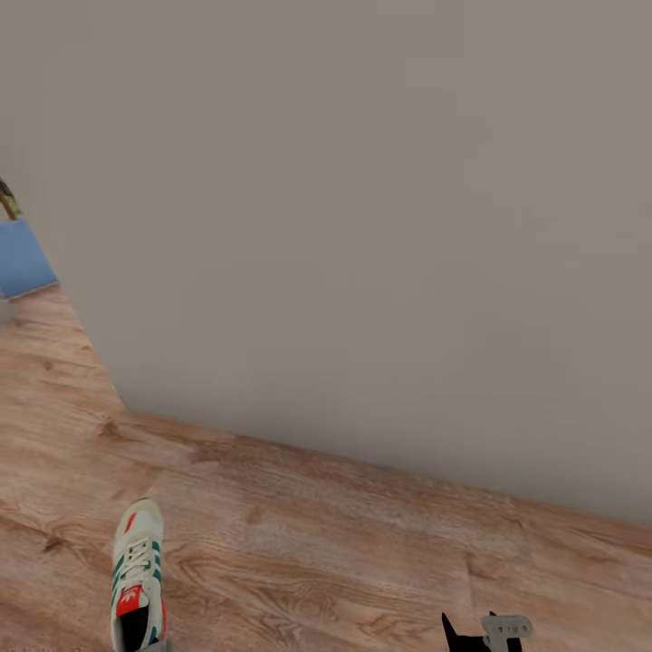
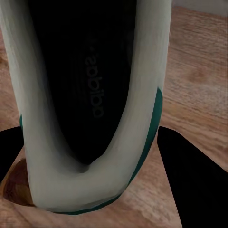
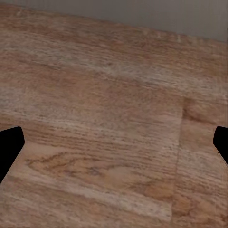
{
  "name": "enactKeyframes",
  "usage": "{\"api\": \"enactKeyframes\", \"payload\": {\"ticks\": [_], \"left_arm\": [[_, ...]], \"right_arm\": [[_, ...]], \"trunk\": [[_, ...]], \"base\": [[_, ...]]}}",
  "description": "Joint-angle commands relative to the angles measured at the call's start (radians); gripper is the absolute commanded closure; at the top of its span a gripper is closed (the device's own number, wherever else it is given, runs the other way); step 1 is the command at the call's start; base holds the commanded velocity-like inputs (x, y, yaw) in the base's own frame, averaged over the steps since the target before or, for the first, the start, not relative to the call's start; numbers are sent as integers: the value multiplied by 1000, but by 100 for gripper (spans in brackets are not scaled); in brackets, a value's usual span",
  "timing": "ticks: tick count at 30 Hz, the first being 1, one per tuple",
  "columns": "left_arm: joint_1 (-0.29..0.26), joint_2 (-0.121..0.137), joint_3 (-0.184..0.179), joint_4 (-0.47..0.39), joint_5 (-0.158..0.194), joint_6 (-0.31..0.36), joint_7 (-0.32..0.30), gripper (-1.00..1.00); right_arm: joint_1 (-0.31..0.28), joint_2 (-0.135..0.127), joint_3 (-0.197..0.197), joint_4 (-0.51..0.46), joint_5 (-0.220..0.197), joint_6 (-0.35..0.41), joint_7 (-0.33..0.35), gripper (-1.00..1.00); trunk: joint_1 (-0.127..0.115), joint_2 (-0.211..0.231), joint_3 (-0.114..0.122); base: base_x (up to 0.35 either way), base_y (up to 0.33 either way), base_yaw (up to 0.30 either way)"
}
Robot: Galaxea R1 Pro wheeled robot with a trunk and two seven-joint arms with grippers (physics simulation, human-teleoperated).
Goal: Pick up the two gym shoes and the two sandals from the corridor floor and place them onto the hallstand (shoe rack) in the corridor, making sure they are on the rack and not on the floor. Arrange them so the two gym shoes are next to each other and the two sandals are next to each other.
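With the gym shoe (image 2: 90, 109) held heel-first between the left gripper's (image 2: 95, 156) closed fingers above the corridor floor (image 1: 344, 543), the carry goes best kept level and slow, while the right gripper (image 3: 114, 142), fingers spread and empty, stays clear.

Little of the robot's body is shown. In the head view, the right gripper (image 1: 484, 634) is seen as a pointed black finger beside a small grey bracket marked with a row of dark dots. In both wrist views, the fingertips (image 2: 190, 178) (image 3: 9, 147) are rendered as flat, matte black wedges without markings.
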Motion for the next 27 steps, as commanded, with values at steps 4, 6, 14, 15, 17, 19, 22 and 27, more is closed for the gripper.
{"api": "enactKeyframes", "payload": {"ticks": [4, 6, 14, 15, 17, 19, 22, 27], "left_arm": [[1, -2, -5, 1, 3, -5, 4, 100], [1, -1, -5, 0, 4, -6, 5, 100], [1, 3, -2, -5, 7, -4, 10, 100], [1, 4, -1, -6, 10, -3, 10, 100], [1, 5, -1, -7, 27, -2, 11, 100], [1, 5, -1, -8, 65, -3, 8, 100], [1, 6, -3, -7, 96, -3, 6, 100], [1, 6, -5, -4, 115, -4, 3, 100]], "right_arm": [[-1, 1, -9, 1, 10, -4, 6, -100], [-1, 1, -9, 1, 10, -4, 6, -100], [-1, 1, -9, 1, 10, -4, 6, -100], [-1, 1, -9, 1, 10, -4, 6, -100], [-1, 1, -9, 1, 10, -4, 6, -100], [-1, 1, -10, 1, 10, -4, 6, -100], [-1, 1, -10, 0, 10, -5, 6, -100], [-1, 0, -10, -1, 9, -5, 6, -100]], "trunk": [[0, 0, -1], [0, 0, -1], [0, 0, -1], [0, 0, -1], [0, 0, -1], [0, 0, -1], [0, 0, -1], [0, 0, -1]], "base": [[86, -180, 277], [24, -68, 277], [6, -18, 277], [1, -2, 277], [0, -1, 277], [0, 0, 277], [0, 0, 277], [0, 0, 277]]}}
